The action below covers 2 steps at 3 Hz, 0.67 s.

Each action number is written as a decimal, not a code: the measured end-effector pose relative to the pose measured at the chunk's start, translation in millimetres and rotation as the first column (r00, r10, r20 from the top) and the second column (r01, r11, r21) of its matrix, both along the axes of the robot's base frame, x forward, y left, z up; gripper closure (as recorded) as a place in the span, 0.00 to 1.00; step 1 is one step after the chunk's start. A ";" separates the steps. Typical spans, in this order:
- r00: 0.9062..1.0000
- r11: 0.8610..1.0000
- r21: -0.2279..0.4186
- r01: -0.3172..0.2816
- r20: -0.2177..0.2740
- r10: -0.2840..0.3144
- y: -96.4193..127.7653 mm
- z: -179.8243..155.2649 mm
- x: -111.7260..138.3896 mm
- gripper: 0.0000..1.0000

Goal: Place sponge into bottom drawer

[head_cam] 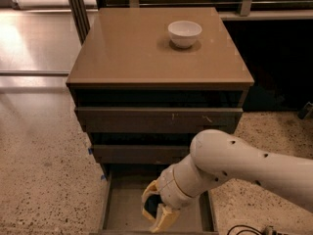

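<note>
The small yellow foam sponge with a dark green scouring layer sits clenched in the two-finger gripper. Only its dark side shows, so I cannot tell how its long axis lies. Both hang over the pulled-out grey-brown bottom drawer, with bare floor toward 9 o'clock. The white arm enters from 3 o'clock. A straight drop should land it inside.

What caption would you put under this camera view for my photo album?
The robot's gripper hangs over the open bottom drawer; a white bowl sits on the cabinet top.
</note>
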State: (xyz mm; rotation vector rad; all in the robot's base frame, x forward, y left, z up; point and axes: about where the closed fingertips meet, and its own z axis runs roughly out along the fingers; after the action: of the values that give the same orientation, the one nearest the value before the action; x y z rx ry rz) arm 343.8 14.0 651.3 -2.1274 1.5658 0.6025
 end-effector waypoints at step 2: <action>0.994 0.991 -0.089 0.105 -0.035 -0.108 12.3 -90.0 -6.0 1.00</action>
State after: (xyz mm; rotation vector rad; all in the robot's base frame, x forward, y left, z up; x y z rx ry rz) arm 337.8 26.3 561.3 -2.0895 1.7444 0.5531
